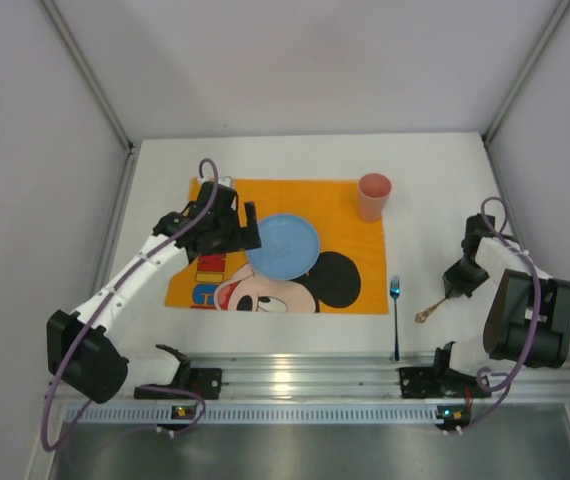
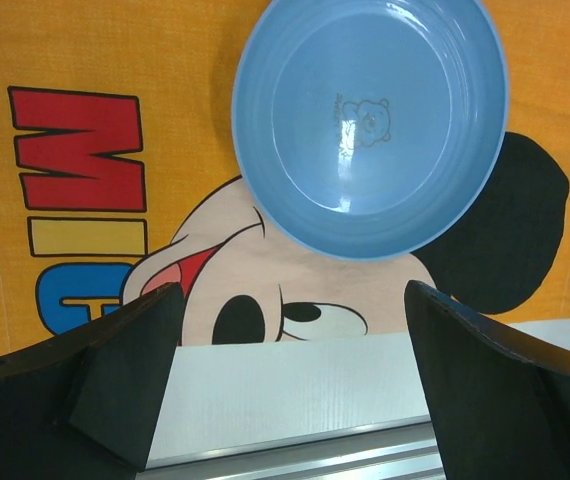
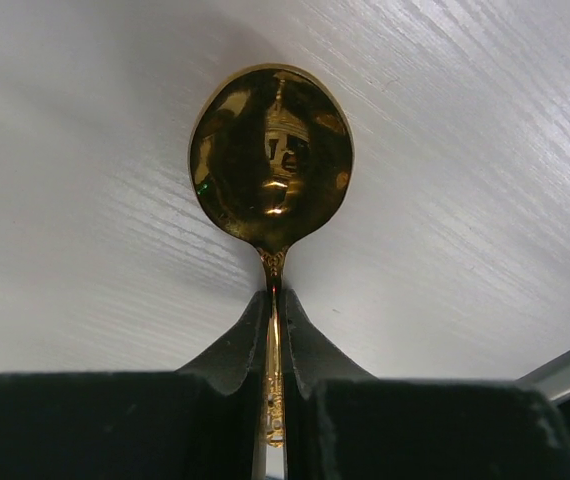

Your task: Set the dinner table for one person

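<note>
On the white table (image 1: 435, 180), the orange placemat (image 1: 340, 205) carries the blue plate (image 1: 283, 246). The left claw (image 2: 295, 330) hangs wide open, empty. The right claw (image 3: 273, 305) is closed on the handle of the gold spoon (image 3: 270, 160). The fork (image 1: 395, 318) lies just to its left, with the spoon's handle end angled toward it.

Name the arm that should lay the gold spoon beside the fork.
The right arm: its jaws grip the shiny gold metal spoon by its handle, close to the blue-tipped fork. The left arm has its jaws open and empty by the round blue plate.
</note>
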Robot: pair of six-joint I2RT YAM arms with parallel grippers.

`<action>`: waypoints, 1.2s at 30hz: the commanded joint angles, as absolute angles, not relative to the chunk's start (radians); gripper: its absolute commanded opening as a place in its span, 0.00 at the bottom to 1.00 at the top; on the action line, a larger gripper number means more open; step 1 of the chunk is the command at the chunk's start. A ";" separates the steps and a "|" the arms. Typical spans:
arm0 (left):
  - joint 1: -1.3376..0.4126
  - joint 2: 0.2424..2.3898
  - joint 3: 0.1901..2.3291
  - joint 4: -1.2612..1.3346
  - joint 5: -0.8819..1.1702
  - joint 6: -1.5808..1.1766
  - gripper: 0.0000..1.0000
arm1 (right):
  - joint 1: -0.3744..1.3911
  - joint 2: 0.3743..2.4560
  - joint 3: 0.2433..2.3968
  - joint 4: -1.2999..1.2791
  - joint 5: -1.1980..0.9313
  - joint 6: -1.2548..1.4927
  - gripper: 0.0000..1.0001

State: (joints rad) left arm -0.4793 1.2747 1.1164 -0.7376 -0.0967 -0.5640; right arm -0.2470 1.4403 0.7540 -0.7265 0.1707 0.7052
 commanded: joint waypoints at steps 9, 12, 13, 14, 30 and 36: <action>-0.628 1.489 1.333 -0.716 0.086 -0.443 0.97 | -0.250 1.304 0.989 -0.748 0.140 0.604 0.00; -0.774 1.647 1.474 -0.764 0.078 -0.443 0.97 | -0.241 1.261 1.097 -0.816 0.127 0.598 0.00; -0.805 1.693 1.558 -0.816 0.084 -0.454 0.97 | -0.239 1.249 1.139 -0.842 0.112 0.601 0.00; -0.833 1.736 1.596 -0.831 0.087 -0.468 0.96 | -0.239 1.238 1.166 -0.854 0.104 0.607 0.00; -1.196 2.394 2.316 -1.115 0.041 -0.802 0.92 | -0.181 1.094 1.638 -1.150 -0.118 0.643 0.00; -1.244 2.399 2.197 -1.088 -0.066 -0.954 0.87 | -0.149 1.055 1.710 -1.241 -0.216 0.669 0.00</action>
